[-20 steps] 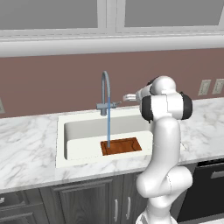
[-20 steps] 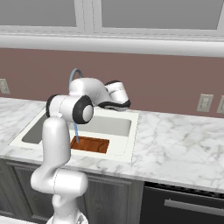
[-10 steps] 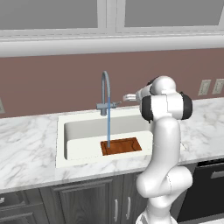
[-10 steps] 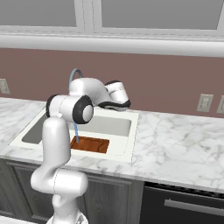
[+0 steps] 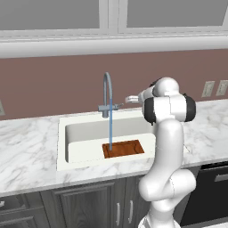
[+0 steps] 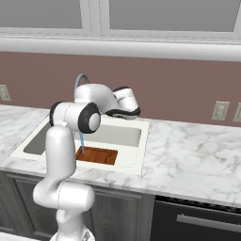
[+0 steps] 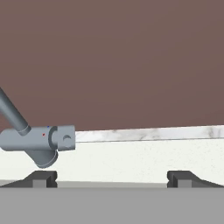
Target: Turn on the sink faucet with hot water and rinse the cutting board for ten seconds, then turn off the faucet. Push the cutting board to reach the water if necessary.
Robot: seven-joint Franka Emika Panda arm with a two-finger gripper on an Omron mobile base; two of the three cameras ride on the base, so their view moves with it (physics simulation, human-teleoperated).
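Note:
The grey gooseneck sink faucet (image 5: 106,89) stands behind the white sink (image 5: 62,141), and a thin pale-blue stream of water (image 5: 110,130) falls from its spout. The water lands on the left end of the reddish-brown cutting board (image 5: 124,148), which lies flat at the basin's front. My gripper (image 5: 129,99) hovers just right of the faucet's side lever (image 5: 117,107). In the hand view the gripper (image 7: 112,178) is open with nothing between its fingers, and the lever (image 7: 64,138) sits above the left fingertip (image 7: 41,177), apart from it. The board (image 6: 97,155) and water (image 6: 82,142) also show beside my arm.
White-grey marble counter (image 5: 27,153) surrounds the sink. A brown backsplash wall (image 7: 113,61) rises close behind the faucet, with wall outlets (image 5: 207,88) to the right. A dark dishwasher front (image 5: 210,192) sits below the counter at the right, and cabinets hang overhead.

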